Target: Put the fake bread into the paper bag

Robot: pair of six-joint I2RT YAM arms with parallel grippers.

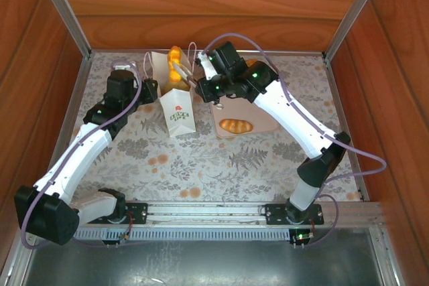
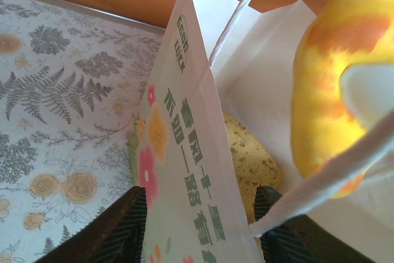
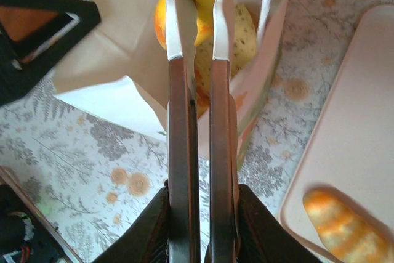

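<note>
Printed matter, paper bag [image 2: 184, 152], printed face, left wrist view: small green capitals in two short lines near the top edge, apparently "GOOD LUCK". Below them runs a column of large green characters, Korean script by appearance, seen sideways and not legible as words.

Top external view, side panel of the same bag: red-and-green logo [image 1: 178, 110] with green lettering beneath, too small to read.

No other text, numbers or signs legible.
</note>
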